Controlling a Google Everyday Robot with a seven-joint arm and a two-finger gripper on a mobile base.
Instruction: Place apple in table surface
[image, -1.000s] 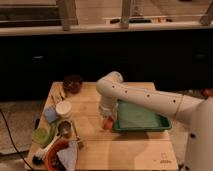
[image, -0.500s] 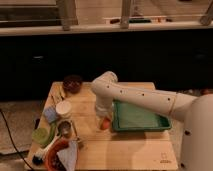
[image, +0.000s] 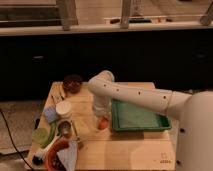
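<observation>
The apple (image: 103, 123) is a small orange-red fruit, low over the light wooden table surface (image: 125, 150), just left of the green tray's left edge. I cannot tell whether it touches the wood. My gripper (image: 102, 119) hangs straight down from the white arm (image: 135, 95), which reaches in from the right. The gripper is opening over the apple, and its lower end hides the apple's top.
A green rectangular tray (image: 137, 120) lies right of the apple. A dark brown bowl (image: 73, 83) stands at the back left. A white cup (image: 63, 109), a blue cup (image: 50, 114), a green cup (image: 41, 136), a metal cup (image: 64, 128) and an orange bowl (image: 55, 152) crowd the left side.
The arm's elbow and the gripper have shifted a little to the left, away from the tray, and the apple has moved with them.
</observation>
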